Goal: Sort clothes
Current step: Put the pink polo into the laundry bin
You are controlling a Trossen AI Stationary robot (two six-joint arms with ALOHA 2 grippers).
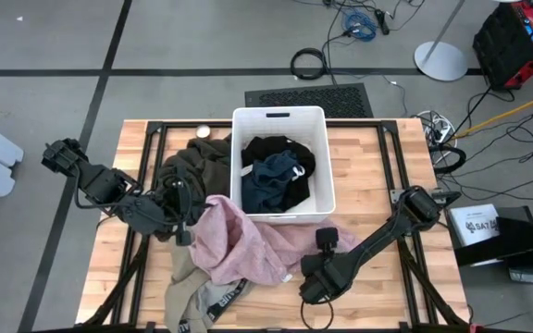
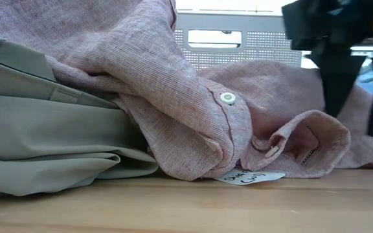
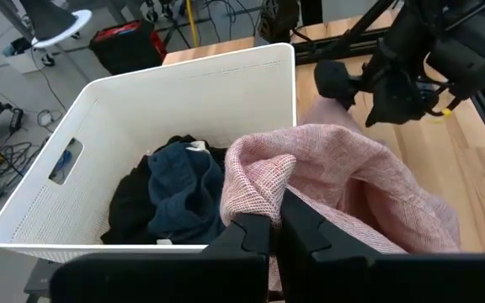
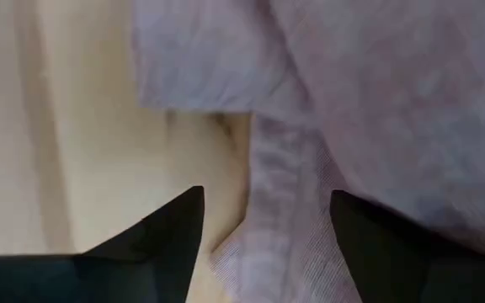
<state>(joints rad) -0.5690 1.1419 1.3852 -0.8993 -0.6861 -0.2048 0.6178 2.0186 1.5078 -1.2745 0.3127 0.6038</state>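
- Dark olive, a large soft garment (image 1: 197, 165) lies heaped just left of the white rectangular plastic bin (image 1: 319, 157), the sorting target, apparently awaiting its turn.
- The left gripper (image 3: 278, 225), fingers pressed together on a fold of the pale pink woven shirt (image 1: 248, 242), holds it beside the bin's near-left corner, probably for lifting in.
- Black (image 1: 266, 148) and navy-teal (image 1: 271, 178) garments lie inside the bin, sorted.
- The right gripper (image 4: 263, 223), fingers spread, straddles the shirt's hem in front of the bin, gripping nothing.
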